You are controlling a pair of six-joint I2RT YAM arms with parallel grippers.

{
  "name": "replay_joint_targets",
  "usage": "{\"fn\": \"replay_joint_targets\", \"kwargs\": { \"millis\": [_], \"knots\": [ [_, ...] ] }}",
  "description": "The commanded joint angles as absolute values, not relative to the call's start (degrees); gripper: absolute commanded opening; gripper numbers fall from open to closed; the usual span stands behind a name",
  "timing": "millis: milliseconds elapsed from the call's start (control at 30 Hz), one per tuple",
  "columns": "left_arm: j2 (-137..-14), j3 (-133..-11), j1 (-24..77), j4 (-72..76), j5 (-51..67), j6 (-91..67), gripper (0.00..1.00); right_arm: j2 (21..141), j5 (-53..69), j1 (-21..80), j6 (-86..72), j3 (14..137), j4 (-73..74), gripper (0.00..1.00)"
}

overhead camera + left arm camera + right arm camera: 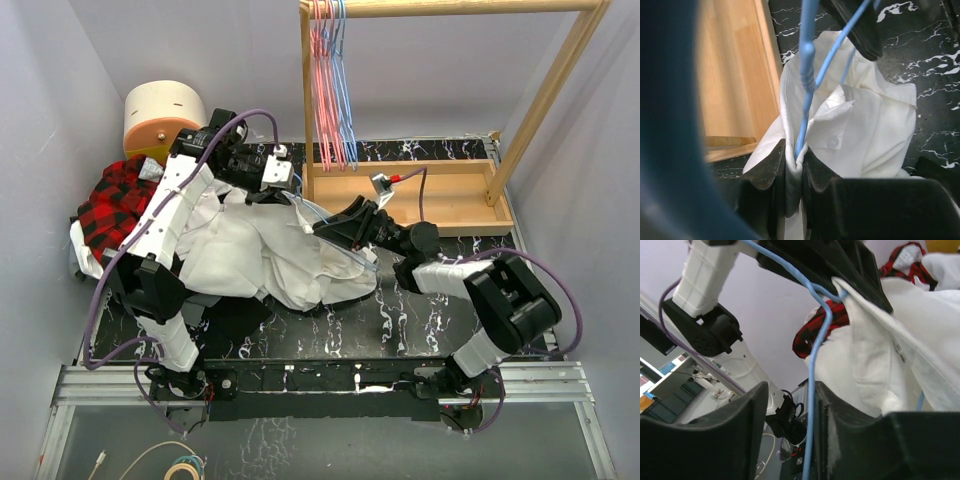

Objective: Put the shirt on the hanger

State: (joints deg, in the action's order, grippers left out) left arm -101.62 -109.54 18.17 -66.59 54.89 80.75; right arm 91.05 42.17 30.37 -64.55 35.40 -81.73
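While shirt (865, 130) and hanger (807, 50) are pinched by the left fingers (767, 170) at lower centre, the right fingers (740, 425) are spread narrowly around the wire.

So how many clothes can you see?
2. The white shirt is in the middle; the red-and-black plaid garment is bunched at the left. More could hide underneath.

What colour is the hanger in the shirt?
Light blue; the hanger shows best in left wrist view.
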Motion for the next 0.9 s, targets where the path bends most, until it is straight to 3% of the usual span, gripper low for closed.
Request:
{"fn": "replay_joint_targets", "kwargs": {
  "millis": [0, 100, 333, 433, 600, 867],
  "knots": [
    [-96.42, -112.05, 20.32, -69.29, 56.50, 78.03, 0.00, 81.06, 39.97, 31.73, -61.33, 35.72, -85.64, 0.53],
    [-92.60, -112.62, 20.63, -70.21, 55.14, 76.78, 0.00, 71.29, 38.77, 31.69, -52.68, 33.33, -72.23, 0.81],
    [-83.65, -111.00, 20.92, -68.18, 49.19, 70.26, 0.00, 46.88, 31.36, 28.65, -40.49, 29.76, -40.14, 0.98],
    [-80.23, -110.27, 20.92, -66.51, 48.27, 66.90, 0.00, 40.89, 30.58, 25.55, -40.32, 28.20, -33.22, 0.98],
    [-76.31, -109.79, 20.92, -64.30, 46.18, 62.94, 0.00, 34.52, 29.94, 23.12, -44.44, 20.79, -35.45, 0.98],
    [-73.30, -110.34, 20.56, -63.73, 48.50, 58.04, 0.00, 39.12, 32.72, 23.12, -47.59, 14.64, -40.53, 0.93]
  ]
}}
